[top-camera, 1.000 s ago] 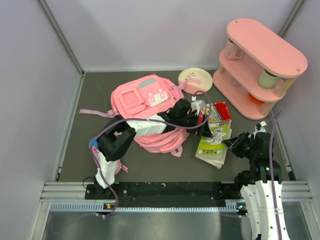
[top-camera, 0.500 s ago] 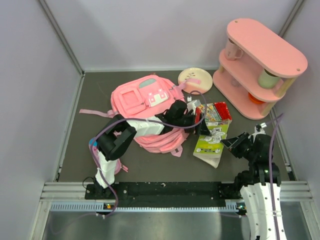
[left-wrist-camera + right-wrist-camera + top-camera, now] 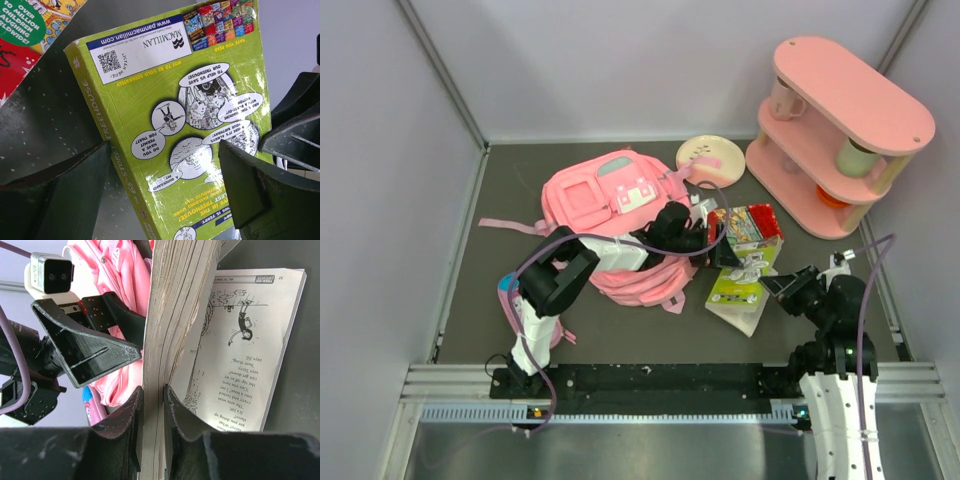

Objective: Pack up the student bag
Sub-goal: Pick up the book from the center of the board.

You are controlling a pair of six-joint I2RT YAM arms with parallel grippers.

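Observation:
The student bag (image 3: 605,210), a soft pink backpack, lies flat left of centre; its pink fabric also shows in the right wrist view (image 3: 117,275). A lime-green paperback (image 3: 738,288) stands tilted on its edge just right of the bag. My right gripper (image 3: 778,288) is shut on a wad of its pages (image 3: 154,405), and the loose pages (image 3: 245,340) hang open to the right. My left gripper (image 3: 713,247) reaches across the bag and stands open, its fingers on either side of the green back cover (image 3: 200,115) without clamping it.
A red comic book (image 3: 752,222) lies behind the green one. A round pink plate (image 3: 710,155) sits at the back. A two-tier pink shelf (image 3: 840,120) with cups and an orange bowl fills the back right corner. A blue-and-pink item (image 3: 507,290) lies by the left arm's base.
The left gripper has hardly moved. The green book has shifted slightly left and tilted in the right gripper's hold.

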